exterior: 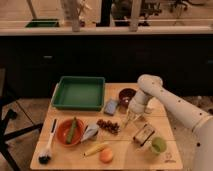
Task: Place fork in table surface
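Note:
My gripper (132,116) hangs from the white arm (150,85) and points down, just in front of the dark maroon bowl (127,94) and low over the tan table surface (150,120). A thin pale streak at the gripper tip looks like the fork (130,120), close to the tabletop. I cannot tell whether it is held or lying on the wood.
A green tray (80,93) sits at the back left, with a blue-grey packet (111,106) beside it. Dark grapes (108,126), a brown box (143,134) and a green cup (158,145) lie near the gripper. An orange bowl (70,131), a brush (47,147), a banana (96,149) and an orange (106,156) are at the front left.

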### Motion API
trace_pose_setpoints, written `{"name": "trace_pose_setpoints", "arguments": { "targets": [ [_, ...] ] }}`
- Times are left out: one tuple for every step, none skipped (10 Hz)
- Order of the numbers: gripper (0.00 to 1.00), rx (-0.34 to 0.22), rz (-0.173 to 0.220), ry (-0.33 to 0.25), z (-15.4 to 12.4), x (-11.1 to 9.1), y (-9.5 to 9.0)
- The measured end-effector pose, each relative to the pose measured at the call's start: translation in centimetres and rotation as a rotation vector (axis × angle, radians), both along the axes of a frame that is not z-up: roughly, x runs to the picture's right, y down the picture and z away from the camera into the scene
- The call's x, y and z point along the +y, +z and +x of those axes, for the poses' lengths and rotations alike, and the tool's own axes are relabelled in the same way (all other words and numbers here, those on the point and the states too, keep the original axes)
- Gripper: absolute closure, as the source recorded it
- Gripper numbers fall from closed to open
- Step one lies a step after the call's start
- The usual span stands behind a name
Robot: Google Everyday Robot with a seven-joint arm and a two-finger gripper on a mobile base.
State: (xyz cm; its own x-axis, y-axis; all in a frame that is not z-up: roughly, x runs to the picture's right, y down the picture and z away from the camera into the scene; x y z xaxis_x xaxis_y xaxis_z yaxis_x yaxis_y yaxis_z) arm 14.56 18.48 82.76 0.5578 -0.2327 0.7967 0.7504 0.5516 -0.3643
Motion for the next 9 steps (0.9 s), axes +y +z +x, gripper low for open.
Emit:
{"name": "trace_pose_setpoints", "arguments": {
  "targets": [
    [0.93, -0.005, -0.005, 0.001, 0.01, 0.0, 0.1],
    [0.86, -0.008, -0.009, 0.003, 0.08, 0.06, 0.17],
    [0.72, -0.013, -0.014, 0.007, 0.23, 0.11, 0.19],
    [0.65, -0.015, -0.016, 0.008, 0.29, 0.13, 0.22],
    [0.53, -0.021, -0.021, 0.01, 0.38, 0.17, 0.2],
    [0.44, -0.026, -0.026, 0.011, 0.43, 0.2, 0.17],
    [0.34, -0.031, -0.029, 0.012, 0.44, 0.22, 0.17],
    [0.25, -0.037, -0.032, 0.015, 0.42, 0.16, 0.15],
    [0.2, -0.044, -0.036, 0.019, 0.4, 0.1, 0.1]
  ]
}}
